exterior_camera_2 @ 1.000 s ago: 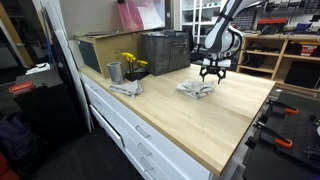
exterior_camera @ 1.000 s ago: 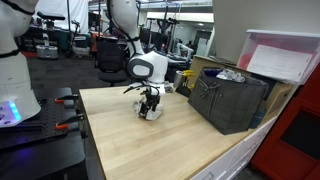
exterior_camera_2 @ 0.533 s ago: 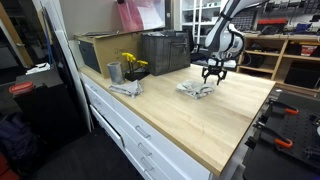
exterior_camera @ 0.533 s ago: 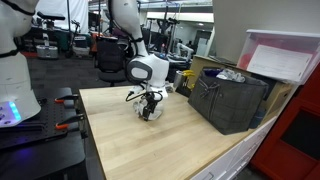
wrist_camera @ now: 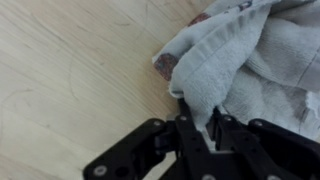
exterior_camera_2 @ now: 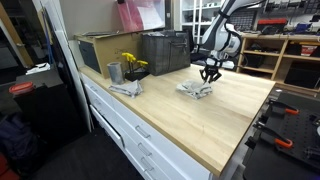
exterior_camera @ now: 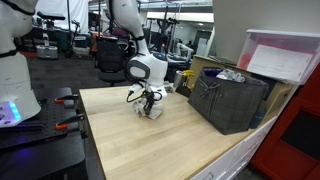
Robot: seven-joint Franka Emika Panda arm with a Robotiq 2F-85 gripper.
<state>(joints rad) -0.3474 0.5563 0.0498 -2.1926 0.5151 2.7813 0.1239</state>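
Looking down the wrist view at a black two-finger gripper (wrist_camera: 200, 118) pinched almost fully together on a raised fold of a crumpled grey terry-cloth towel (wrist_camera: 250, 60). Barely any gap between the hard, angular fingers, just the thickness of that soft, nubbly fold squeezed in there. Also spotted a small reddish patch near the towel's edge, too blurry to say what. Rest of the towel bunched in a loose, lumpy heap, lying flat on the pale wooden bench (wrist_camera: 70, 70), which looks smooth with fine straight grain.

Same story in both exterior views: gripper (exterior_camera: 150, 99) (exterior_camera_2: 210, 74) pointing straight down, right on top of the towel (exterior_camera: 152, 111) (exterior_camera_2: 196, 90), toward one end of the bench (exterior_camera: 150, 150) (exterior_camera_2: 200, 125).

Near it, a boxy dark grey fabric bag (exterior_camera: 228, 100) (exterior_camera_2: 165, 52) with plaid sides, not touching the towel. Farther along in an exterior view, a second rumpled grey cloth (exterior_camera_2: 125, 89) just beside a dull metal cup (exterior_camera_2: 114, 72) and a bunch of yellow flowers (exterior_camera_2: 131, 63), with a brown cardboard box (exterior_camera_2: 98, 48) behind them. White flat-fronted drawers (exterior_camera_2: 130, 125) under the bench top.
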